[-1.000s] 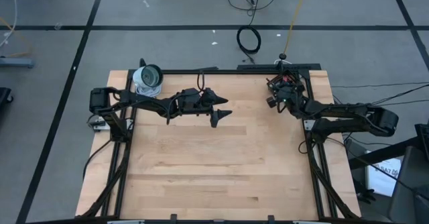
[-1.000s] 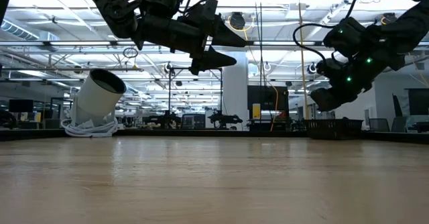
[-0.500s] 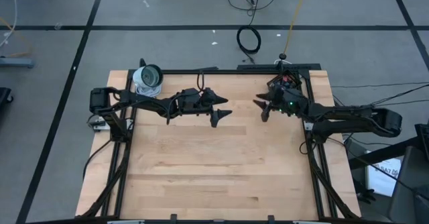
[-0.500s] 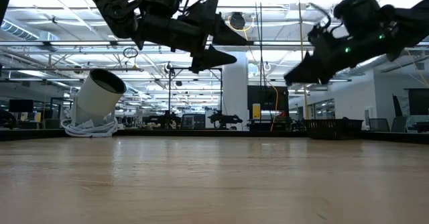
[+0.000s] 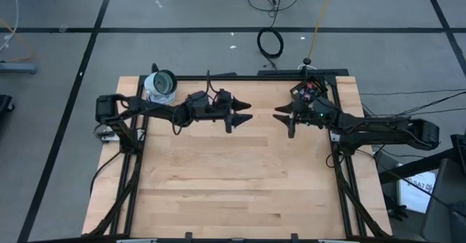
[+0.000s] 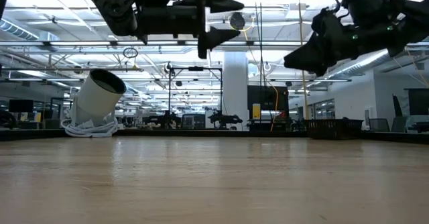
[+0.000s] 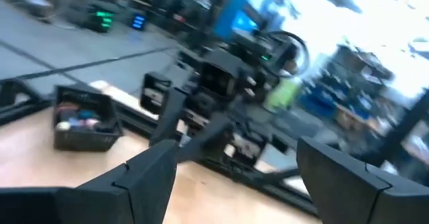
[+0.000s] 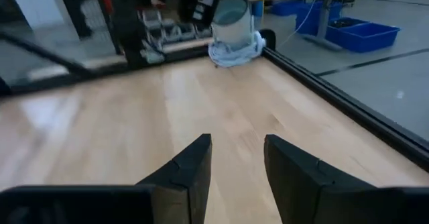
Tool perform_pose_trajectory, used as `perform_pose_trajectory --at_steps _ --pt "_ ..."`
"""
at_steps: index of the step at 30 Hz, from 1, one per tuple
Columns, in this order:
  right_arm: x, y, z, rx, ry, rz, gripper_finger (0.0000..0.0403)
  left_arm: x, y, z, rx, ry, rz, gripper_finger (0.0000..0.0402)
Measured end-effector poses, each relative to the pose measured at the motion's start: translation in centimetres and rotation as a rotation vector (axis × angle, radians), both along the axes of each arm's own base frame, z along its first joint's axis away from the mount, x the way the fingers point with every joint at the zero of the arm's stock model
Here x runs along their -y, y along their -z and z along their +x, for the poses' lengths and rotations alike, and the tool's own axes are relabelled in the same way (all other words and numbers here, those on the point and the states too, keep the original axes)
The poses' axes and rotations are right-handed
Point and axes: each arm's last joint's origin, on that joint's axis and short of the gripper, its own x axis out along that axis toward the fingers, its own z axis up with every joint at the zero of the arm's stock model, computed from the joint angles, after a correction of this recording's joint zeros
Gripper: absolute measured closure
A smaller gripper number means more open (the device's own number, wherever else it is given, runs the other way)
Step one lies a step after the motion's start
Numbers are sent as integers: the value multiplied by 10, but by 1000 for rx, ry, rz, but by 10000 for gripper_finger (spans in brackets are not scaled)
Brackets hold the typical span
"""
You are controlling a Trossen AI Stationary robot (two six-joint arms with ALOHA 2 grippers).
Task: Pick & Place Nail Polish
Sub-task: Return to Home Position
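Observation:
A black basket (image 5: 311, 90) stands at the table's far right corner. In the left wrist view, small coloured nail-polish bottles (image 7: 75, 115) lie inside the basket (image 7: 84, 135); it also shows in the low view (image 6: 333, 127). My left gripper (image 5: 249, 111) hangs open and empty above the table's far middle, pointing right. My right gripper (image 5: 281, 119) is open and empty beside the basket, pointing left toward the left gripper. Both are well above the wood in the low view, left gripper (image 6: 231, 19) and right gripper (image 6: 288, 60).
A white cylinder (image 5: 162, 85) stands tilted, its open end up, on a coil of white cord at the far left corner; it also shows in the low view (image 6: 98, 98) and the right wrist view (image 8: 231, 19). A black frame (image 5: 218, 77) runs along the table's edges.
My right gripper has swung from above the basket toward the table's left, tipping up from pointing down until its fingers point left. My left gripper has risen a little and turned level.

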Motion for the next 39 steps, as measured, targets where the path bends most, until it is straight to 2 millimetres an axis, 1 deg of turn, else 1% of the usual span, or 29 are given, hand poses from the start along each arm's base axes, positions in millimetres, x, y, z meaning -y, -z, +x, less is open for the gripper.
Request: perform_pose_trajectory --at_steps 3,5,7,9,12,14,16,19,21,24,26,28,30,33,37,39 --pt "-2 -6 -4 38 -27 42 277 -3 -7 -8 -43 97 101 107" --pt "-5 -9 -8 49 -76 45 277 -4 -5 -16 -152 176 133 107" --pt "-7 -13 -12 70 -122 43 277 -3 -2 -24 -279 196 121 107" --pt "-8 -17 -17 88 -133 36 277 0 -3 -33 -385 131 122 107" --pt "-10 -23 -23 112 -126 23 277 10 -15 -49 -485 -38 183 107" --pt "-12 -24 -27 110 -127 24 277 23 -22 -62 -506 -128 237 107" --pt "-13 -25 -30 108 -126 25 277 34 -26 -77 -493 -203 284 107" --pt "-15 -27 -33 114 -126 14 277 49 -23 -111 -475 -294 323 107" --pt "-15 -28 -35 119 -127 11 277 56 -16 -136 -449 -334 317 107" --pt "-16 -29 -36 127 -127 5 277 63 4 -174 -416 -340 328 107" --pt "-16 -29 -36 127 -129 -10 277 64 17 -194 -370 -334 334 107" --pt "-16 -29 -36 125 -126 -13 277 64 27 -210 -298 -344 301 107" --pt "-16 -29 -36 126 -126 -13 277 63 35 -223 -232 -352 287 107" --pt "-16 -29 -36 125 -126 -13 277 63 48 -237 -179 -355 292 107" --pt "-16 -29 -36 125 -126 -7 277 62 60 -249 -125 -362 295 107" --pt "-16 -29 -36 128 -128 -7 277 62 64 -253 -141 -360 299 107"
